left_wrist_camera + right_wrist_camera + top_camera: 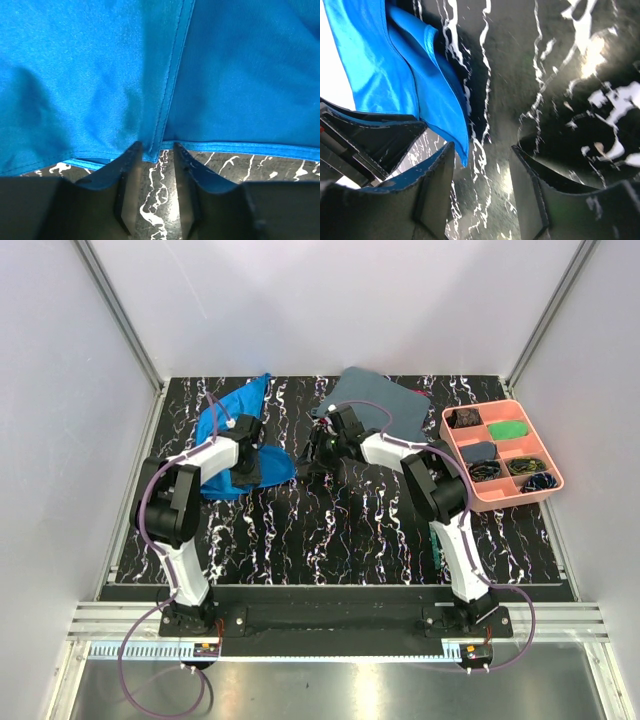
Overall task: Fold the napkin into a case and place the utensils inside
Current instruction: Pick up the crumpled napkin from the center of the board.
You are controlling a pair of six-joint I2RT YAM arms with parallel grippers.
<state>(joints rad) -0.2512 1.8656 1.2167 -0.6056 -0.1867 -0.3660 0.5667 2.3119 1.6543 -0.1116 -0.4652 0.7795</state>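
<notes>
The bright blue napkin [245, 400] lies loosely folded and rumpled on the black marble table, at the back left. My left gripper [262, 468] is at its near right edge. In the left wrist view the napkin [90, 75] fills the top, and the gripper [156, 147] is open with a hemmed corner just at its fingertips. My right gripper [318, 448] is open and empty just right of the napkin. In its wrist view [482, 150] a napkin corner [395, 65] hangs by the left finger. No narrow pouch and no cutlery can be made out.
A dull grey-blue cloth [380, 400] lies at the back centre, behind my right gripper. A pink compartment tray [520, 498] with small items, one of them green, stands at the right. White walls enclose the table on three sides.
</notes>
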